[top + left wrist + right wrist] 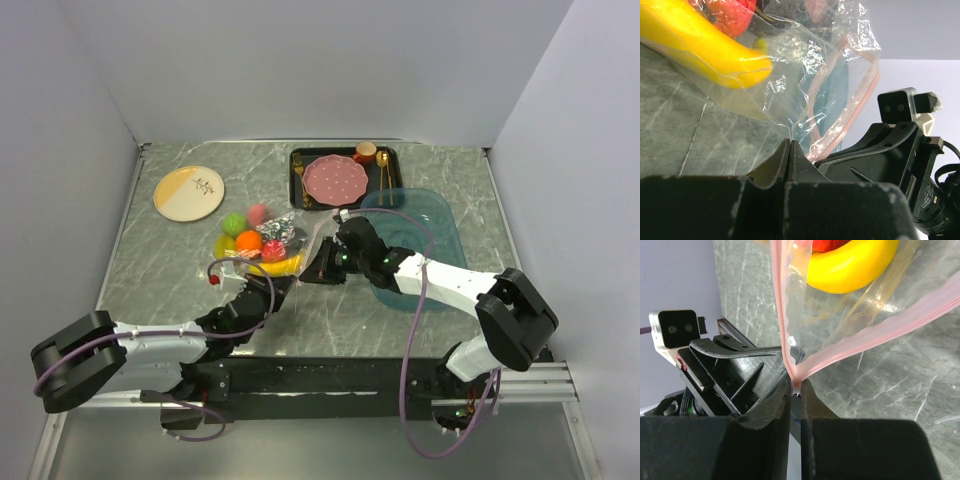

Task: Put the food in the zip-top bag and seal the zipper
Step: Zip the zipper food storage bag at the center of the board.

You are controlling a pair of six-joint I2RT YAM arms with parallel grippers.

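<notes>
While left hand (790, 146) pinches zip-top bag (805, 75), right hand (796, 386) clamps zipper (865, 335) (banana (850, 270) near).

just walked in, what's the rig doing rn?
Both arms hold the zip-top bag. The left gripper is shut on its clear film, the right gripper on one end of the pink zipper. Its two strips spread apart from there, so the mouth is open, unsealed. A banana and strawberry show through the film, apparently inside. The orange, lime and peach: can't tell.
</notes>
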